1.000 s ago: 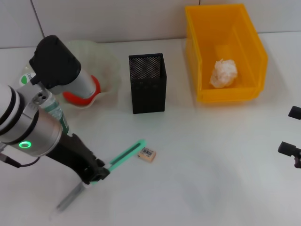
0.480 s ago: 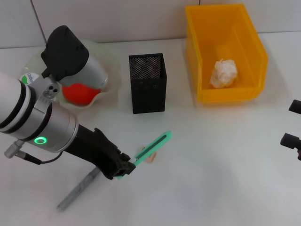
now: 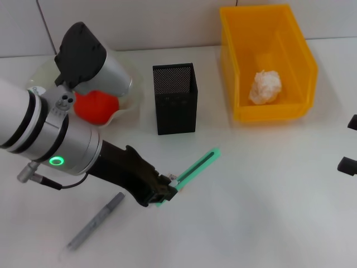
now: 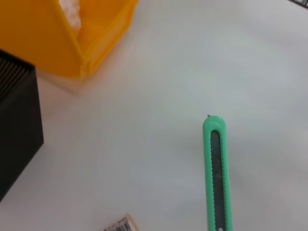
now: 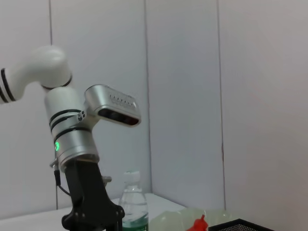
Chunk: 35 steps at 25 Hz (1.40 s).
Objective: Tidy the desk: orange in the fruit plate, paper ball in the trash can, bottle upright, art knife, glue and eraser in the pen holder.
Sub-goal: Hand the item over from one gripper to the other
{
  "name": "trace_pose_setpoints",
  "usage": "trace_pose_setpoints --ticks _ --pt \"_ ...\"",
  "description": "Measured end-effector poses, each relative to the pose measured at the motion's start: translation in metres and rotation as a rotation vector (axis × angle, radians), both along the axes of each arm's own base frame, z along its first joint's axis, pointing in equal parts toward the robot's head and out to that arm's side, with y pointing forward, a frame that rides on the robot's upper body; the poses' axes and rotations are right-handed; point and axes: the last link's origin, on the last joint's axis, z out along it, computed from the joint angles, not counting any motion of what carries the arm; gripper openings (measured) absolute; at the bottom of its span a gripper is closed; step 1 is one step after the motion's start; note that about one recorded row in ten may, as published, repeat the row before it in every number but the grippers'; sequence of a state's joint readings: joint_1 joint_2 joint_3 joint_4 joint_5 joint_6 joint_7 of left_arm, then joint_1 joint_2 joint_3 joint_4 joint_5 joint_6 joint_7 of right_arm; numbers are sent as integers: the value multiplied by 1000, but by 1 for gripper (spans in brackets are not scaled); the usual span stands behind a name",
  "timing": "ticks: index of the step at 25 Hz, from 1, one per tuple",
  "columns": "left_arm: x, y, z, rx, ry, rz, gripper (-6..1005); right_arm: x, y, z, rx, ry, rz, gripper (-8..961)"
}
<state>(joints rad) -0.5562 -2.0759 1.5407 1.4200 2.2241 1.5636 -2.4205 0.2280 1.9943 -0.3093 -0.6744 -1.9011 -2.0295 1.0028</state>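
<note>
Knife (image 3: 195, 168) clamped by its tail in my left gripper (image 3: 167, 191), blade-end leading out to the right of the pen holder (image 3: 175, 98); right gripper (image 3: 348, 162) parked, open and empty.

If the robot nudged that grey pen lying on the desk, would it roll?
Probably. The grey pen looks slim and round, lying flat on the smooth white desk, so a sideways push would likely roll it. It seems light and stiff; an end-on push might only slide it.

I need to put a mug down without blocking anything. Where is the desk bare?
Bare patches: in front of the yellow bin, out toward the right claw, and the near middle past the green knife. Crowded: the left side, with the left claw, grey pen, plate and black mesh cup.
</note>
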Motion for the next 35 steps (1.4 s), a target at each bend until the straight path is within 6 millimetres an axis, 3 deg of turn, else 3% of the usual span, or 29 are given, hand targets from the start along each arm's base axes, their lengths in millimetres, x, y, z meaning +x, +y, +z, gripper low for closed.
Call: trace_pose_setpoints --ticks 10,19,31,35 --pt "12 7 -5 26 -91 -35 180 -5 14 -5 -129 123 -62 818" --pt "14 11 -9 28 -185 -27 180 -13 20 8 -350 240 -158 817" --pt "10 17 -4 25 -366 30 180 -2 7 23 -379 271 -231 816" --pt "7 19 -5 24 -367 35 180 -3 8 18 -348 242 -203 815"
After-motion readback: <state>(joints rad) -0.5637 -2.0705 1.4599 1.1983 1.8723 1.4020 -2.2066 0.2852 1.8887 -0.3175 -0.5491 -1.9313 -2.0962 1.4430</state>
